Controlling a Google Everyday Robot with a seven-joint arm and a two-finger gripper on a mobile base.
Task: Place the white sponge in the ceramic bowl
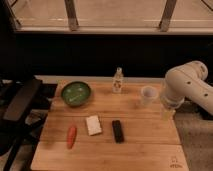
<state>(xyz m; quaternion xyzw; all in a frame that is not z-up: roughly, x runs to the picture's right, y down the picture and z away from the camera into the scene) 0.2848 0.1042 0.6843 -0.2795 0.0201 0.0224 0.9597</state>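
Observation:
The white sponge [93, 125] lies flat on the wooden table [145, 152], near its middle. The green ceramic bowl [76, 93] stands at the table's back left and looks empty. My gripper [168, 111] hangs at the end of the white arm [186, 85] over the table's right edge. It is well to the right of the sponge and far from the bowl, and it holds nothing that I can see.
A black rectangular bar [118, 131] lies just right of the sponge. An orange carrot-like object [71, 136] lies to its left. A small clear bottle [118, 80] and a clear plastic cup [147, 95] stand at the back. A dark chair [22, 100] is left of the table.

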